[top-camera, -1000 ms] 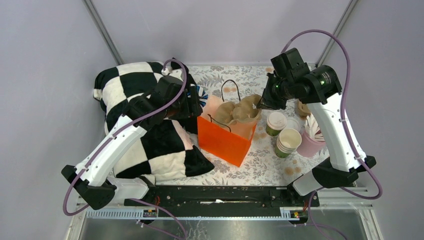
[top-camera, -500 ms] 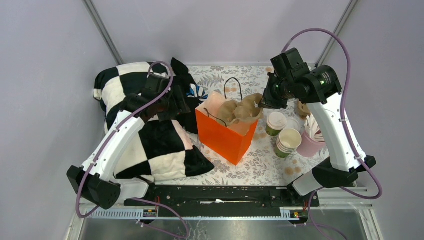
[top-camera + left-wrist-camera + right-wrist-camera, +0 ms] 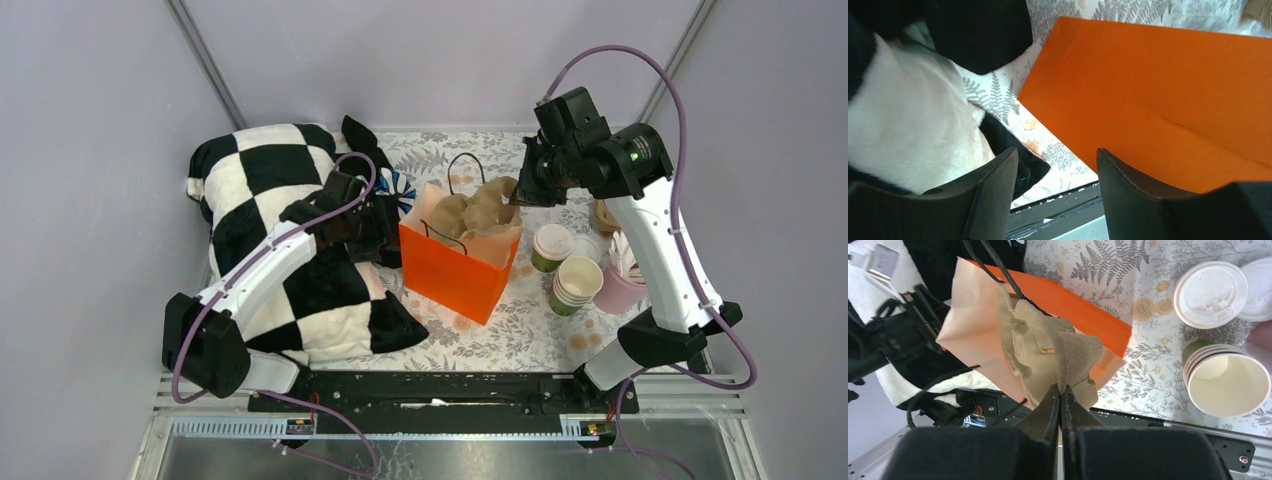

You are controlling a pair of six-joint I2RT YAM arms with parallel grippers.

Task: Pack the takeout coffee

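The takeout coffee (image 3: 551, 246), a green cup with a white lid, stands right of the orange bag (image 3: 455, 275); it also shows in the right wrist view (image 3: 1211, 294). My right gripper (image 3: 1061, 390) is shut on the edge of a brown pulp cup carrier (image 3: 1048, 347) and holds it in the bag's open mouth; the carrier shows from above (image 3: 478, 213). My left gripper (image 3: 1057, 167) is open and empty, low beside the bag's left orange wall (image 3: 1158, 100), next to the pillow.
A black-and-white checkered pillow (image 3: 270, 180) fills the left side. A stack of lidless green cups (image 3: 576, 285) and a pink cup of white sticks (image 3: 622, 272) stand right of the coffee. A loose white lid (image 3: 1259, 287) lies beside it. The tabletop has a floral cloth (image 3: 520, 330).
My left gripper came back down beside the bag's left wall. My right gripper moved slightly left with the carrier, which still sits in the bag mouth. The bag shifted slightly.
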